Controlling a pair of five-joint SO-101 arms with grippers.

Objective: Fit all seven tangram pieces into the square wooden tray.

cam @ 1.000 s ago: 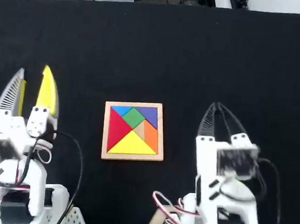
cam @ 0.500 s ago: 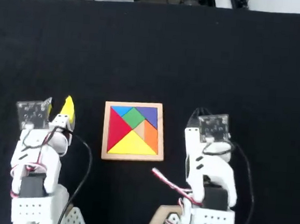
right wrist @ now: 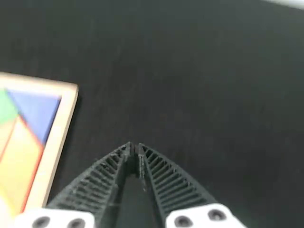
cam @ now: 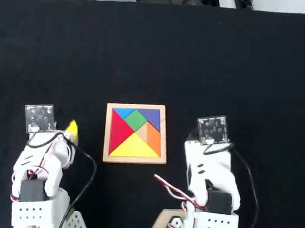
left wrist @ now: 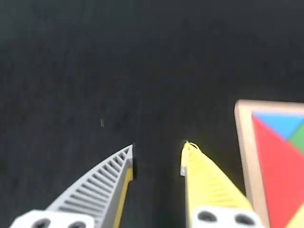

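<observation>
High view shows the square wooden tray mid-table, with all seven tangram pieces seated inside. The left gripper, at the tray's 9 o'clock, stands partly open and empty. The right gripper, at 3 o'clock, is closed on nothing.

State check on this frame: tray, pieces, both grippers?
tray: flat on the table between the two arms, full.
tangram pieces: all seven seated in the tray, filling the square, none loose.
left gripper: open, empty, over bare table beside the tray.
right gripper: shut, empty, over bare table on the tray's other side.
</observation>
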